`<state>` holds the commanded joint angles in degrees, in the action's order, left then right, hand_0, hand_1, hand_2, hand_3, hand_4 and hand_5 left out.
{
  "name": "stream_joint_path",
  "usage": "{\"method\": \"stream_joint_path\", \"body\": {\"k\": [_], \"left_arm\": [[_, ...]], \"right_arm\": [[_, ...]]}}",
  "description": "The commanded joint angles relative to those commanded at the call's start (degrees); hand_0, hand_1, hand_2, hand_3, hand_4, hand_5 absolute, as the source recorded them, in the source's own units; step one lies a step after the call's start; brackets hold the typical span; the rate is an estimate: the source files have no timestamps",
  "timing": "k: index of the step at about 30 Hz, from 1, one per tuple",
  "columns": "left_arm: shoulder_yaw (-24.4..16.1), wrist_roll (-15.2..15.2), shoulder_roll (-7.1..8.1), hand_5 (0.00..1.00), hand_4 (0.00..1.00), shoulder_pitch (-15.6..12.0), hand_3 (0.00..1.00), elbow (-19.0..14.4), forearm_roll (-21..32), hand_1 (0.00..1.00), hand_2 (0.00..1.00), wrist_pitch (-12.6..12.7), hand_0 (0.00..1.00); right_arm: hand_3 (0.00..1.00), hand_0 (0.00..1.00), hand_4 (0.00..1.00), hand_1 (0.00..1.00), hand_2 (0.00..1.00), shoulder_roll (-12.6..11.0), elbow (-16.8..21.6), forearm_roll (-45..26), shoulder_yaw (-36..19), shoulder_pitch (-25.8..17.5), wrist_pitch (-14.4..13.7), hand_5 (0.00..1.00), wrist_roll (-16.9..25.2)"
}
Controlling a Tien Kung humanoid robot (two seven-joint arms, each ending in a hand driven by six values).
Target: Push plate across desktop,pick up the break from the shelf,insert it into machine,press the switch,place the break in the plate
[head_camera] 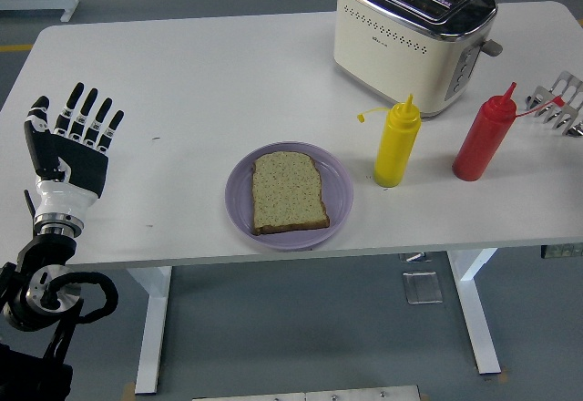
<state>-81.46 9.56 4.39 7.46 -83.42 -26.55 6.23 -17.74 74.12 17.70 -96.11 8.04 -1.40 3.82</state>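
Lying flat on the purple plate (239, 208) near the surface's (200, 82) front edge is 1 bread slice (287, 191). At far left, the left hand (71, 150) spreads its fingers (91, 114), holding nothing.

**Black-and-white left hand on a dark, cabled arm**

The left hand (68, 150) has 5 black fingers (89, 114) banded with small white segments at the joints. Its black palm meets a glossy white cuff, then a ringed silver wrist collar. Below sits a black arm joint with a round metallic hub, and a ribbed black cable (86, 284) loops beside it.
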Motion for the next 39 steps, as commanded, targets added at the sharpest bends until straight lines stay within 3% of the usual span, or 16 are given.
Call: {"method": "stream_joint_path", "body": {"k": [39], "left_arm": [[-0.5,0.0,-0.17,0.998,0.54,0.3,0.777,-0.3,0.0,0.86,0.876,0.0,0.851]], "right_arm": [[0.809,0.827,0.445,0.789,0.805,0.0,-0.4,-0.6,-1.6,0.8,-0.1,0.566,-0.3]]}}
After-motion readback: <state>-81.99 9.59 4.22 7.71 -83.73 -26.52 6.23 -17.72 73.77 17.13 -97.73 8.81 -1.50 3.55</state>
